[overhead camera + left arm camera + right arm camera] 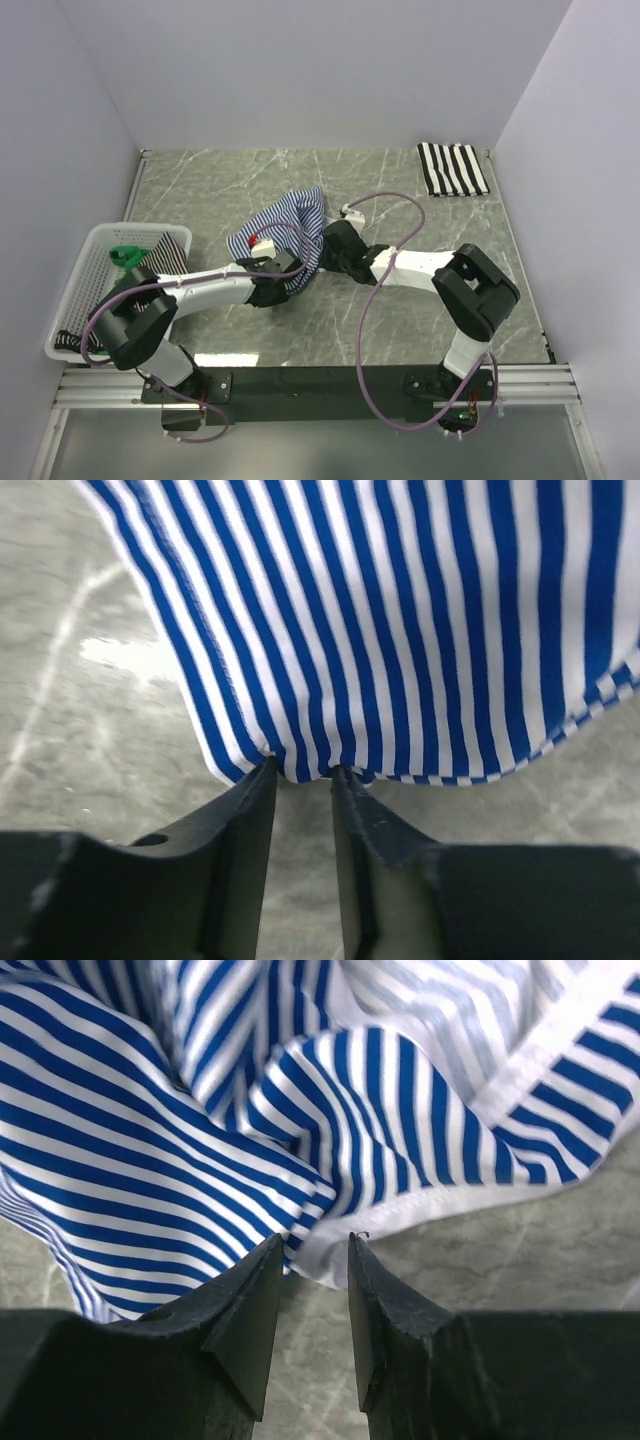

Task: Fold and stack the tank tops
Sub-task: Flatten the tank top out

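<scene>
Tank tops, three: blue-and-white striped top (290, 215) bunched mid-table, hem at the narrowly parted left gripper (305, 770) and right gripper (312, 1240), grip unclear; black-and-white top (452, 168) folded far right; third top (170, 249) in one basket (95, 240).

Top external camera: fixed high, behind both arm bases, looks down and forward across whole table (400, 330). Far enough back to take in side walls (70, 150), left arm (205, 288) at left, right arm (425, 265) at right.

Left wrist camera: rides on wrist, looks along left gripper's fingers (235, 860) at bottom edge of frame. Very near blue-and-white striped tank top (400, 620), which fills upper frame, table surface beneath.

Right wrist camera: same low, close framing, right gripper's fingers (240, 1330) at bottom edge.

All three views share that striped top, near table centre.
</scene>
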Controlling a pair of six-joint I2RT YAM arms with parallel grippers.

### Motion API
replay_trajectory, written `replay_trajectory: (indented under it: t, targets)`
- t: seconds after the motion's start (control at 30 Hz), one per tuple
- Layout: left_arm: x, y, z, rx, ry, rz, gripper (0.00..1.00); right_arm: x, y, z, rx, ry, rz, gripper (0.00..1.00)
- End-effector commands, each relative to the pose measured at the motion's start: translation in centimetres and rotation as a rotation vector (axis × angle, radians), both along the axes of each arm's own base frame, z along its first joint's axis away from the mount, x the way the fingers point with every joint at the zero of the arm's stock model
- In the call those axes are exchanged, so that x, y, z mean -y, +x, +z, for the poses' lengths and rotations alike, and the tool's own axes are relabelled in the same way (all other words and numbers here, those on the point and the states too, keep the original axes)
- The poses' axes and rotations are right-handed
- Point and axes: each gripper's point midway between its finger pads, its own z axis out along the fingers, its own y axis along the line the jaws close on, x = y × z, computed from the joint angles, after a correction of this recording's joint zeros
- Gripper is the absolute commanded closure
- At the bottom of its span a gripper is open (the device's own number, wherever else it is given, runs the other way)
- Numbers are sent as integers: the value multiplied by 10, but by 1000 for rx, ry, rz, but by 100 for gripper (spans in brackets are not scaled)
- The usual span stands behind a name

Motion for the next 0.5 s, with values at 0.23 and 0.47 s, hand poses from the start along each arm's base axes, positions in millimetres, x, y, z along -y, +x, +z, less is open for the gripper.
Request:
replay_trajectory:
  t: [0.23,0.47]
  targets:
    - [-24,23,17,62,40,95,99,-6,7,-1,10,50,-30,60]
    - [-47,35,28,84,26,177,99,-11,7,-8,0,51,-19,60]
